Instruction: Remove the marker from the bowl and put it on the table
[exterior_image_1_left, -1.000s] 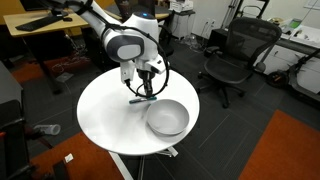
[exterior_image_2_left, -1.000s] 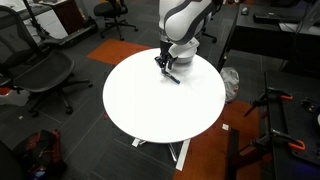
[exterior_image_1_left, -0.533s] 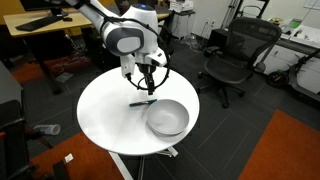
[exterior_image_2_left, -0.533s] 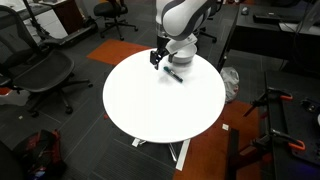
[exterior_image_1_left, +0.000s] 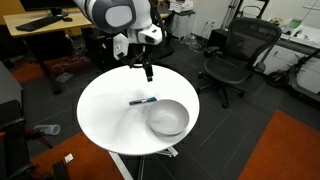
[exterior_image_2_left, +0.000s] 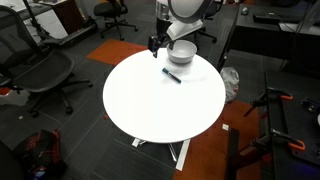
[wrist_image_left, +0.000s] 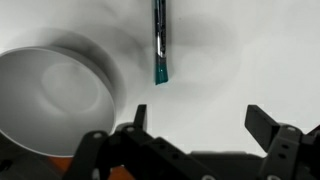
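Observation:
The teal-blue marker (exterior_image_1_left: 142, 101) (exterior_image_2_left: 172, 74) lies flat on the white round table (exterior_image_1_left: 110, 120) (exterior_image_2_left: 160, 110), just beside the white-grey bowl (exterior_image_1_left: 168, 118) (exterior_image_2_left: 181, 52) and outside it. My gripper (exterior_image_1_left: 148, 72) (exterior_image_2_left: 154, 42) hangs well above the marker, open and empty. In the wrist view the marker (wrist_image_left: 159, 40) lies on the table (wrist_image_left: 255, 55) far below my gripper (wrist_image_left: 198, 120), whose jaws stand wide apart, and the bowl (wrist_image_left: 50, 95) sits empty at the left.
Black office chairs (exterior_image_1_left: 235, 55) (exterior_image_2_left: 40, 70) stand around the table. A wooden desk (exterior_image_1_left: 40, 28) is behind the arm. Orange carpet (exterior_image_1_left: 290, 150) and dark stands (exterior_image_2_left: 280, 110) lie off to the side.
The gripper opened and let go of the marker, which now rests on the table. The gripper then rose straight up away from it.

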